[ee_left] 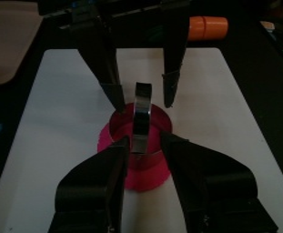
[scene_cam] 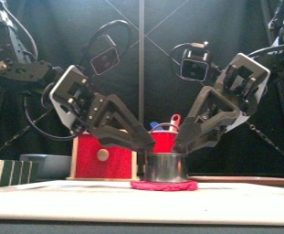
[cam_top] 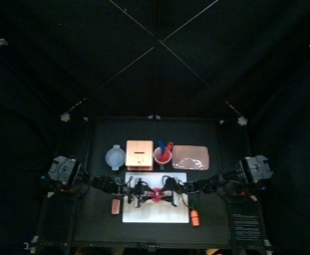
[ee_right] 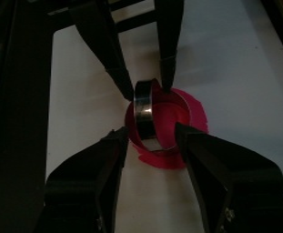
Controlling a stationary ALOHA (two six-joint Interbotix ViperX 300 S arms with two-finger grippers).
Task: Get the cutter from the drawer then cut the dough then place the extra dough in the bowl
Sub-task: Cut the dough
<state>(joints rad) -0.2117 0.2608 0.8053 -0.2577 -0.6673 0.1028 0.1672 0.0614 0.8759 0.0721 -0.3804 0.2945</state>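
Cutter (scene_cam: 166,167) stood upright on the dough (scene_cam: 163,186), mid board (cam_top: 170,211), rim down, with dough showing as a pink lip all round its base. Left gripper (ee_left: 147,148) was in from the left and right gripper (ee_right: 148,136) from the right, both tips down at the cutter's upper wall. No view showed whether either was clamped on it or only set against it, so grip state: cannot tell. Judged: cutter is thin metal, stiff, light and smooth-sided, so likely slippery. Best hold looked to be across the wall near the top, with the press straight down so it doesn't tip or skate. Dough looked soft, flat and probably tacky, so it could stretch or tear. The extra ring would want a pinch at its outer edge and a slow peel, and it might cling to board or cutter. Board was white, flat and smooth, and could slide on the black table (cam_top: 98,194) under a sideways push. Behind the board stood the box (scene_cam: 104,155) with its red drawer front. The bowl (cam_top: 115,155) was just left of the box, the red cup (scene_cam: 163,142) with toy knives just right of it, and the tray (cam_top: 190,156) further right. Bowl was well apart from the dough, so the scrap faces a carry to the back-left. One pinkish toy (cam_top: 116,206) lay off the board's left edge, an orange toy (cam_top: 194,216) at its right edge. Both were clear of the dough. Black curtain (cam_top: 155,60) closed the back.
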